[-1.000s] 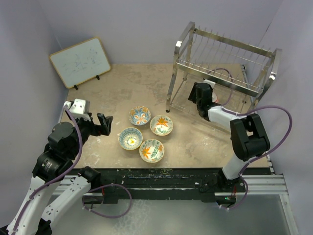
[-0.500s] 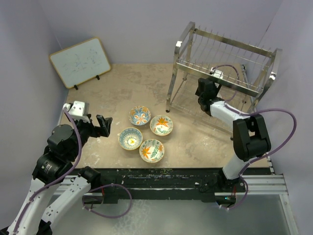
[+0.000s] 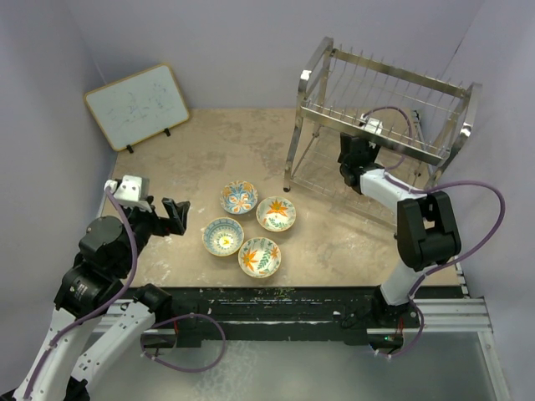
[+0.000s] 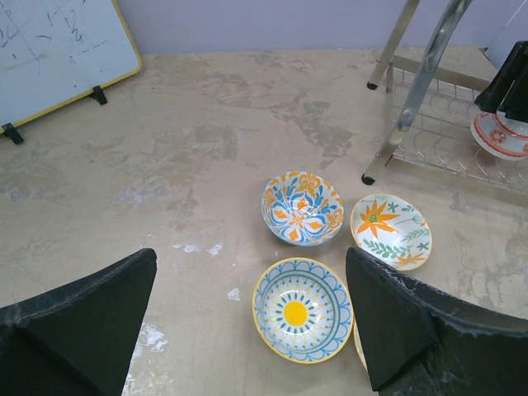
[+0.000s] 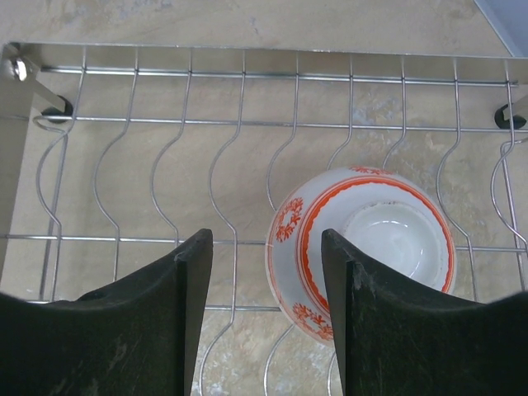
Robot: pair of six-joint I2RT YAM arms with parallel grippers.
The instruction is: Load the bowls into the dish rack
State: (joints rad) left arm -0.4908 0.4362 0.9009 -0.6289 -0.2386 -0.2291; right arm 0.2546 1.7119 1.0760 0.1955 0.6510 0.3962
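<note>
1. Partly masked by a dark finger of the right gripper (image 5: 266, 247), the red-orange bowl (image 5: 363, 247) rests tilted, seemingly mouth-down, on the wavy wires of the dish rack (image 5: 165, 157)'s lower tier. It is white, ringed and sprigged in red.
2. From the left wrist, the frame edge cuts that bowl off.
3. Four more sit clustered upright on the table (image 3: 234, 142): blue-and-orange bowl (image 3: 239, 197), orange-flower bowl (image 3: 276, 213), yellow-centred bowl (image 3: 223, 236) and leaf-patterned bowl (image 3: 260, 256).
4. Right jaws stand parted above the rack floor, gripping nothing.
5. Left gripper (image 3: 175, 215) hangs beside the cluster, jaws wide apart, empty.
6. A whiteboard (image 3: 138, 106) leans far left.
</note>
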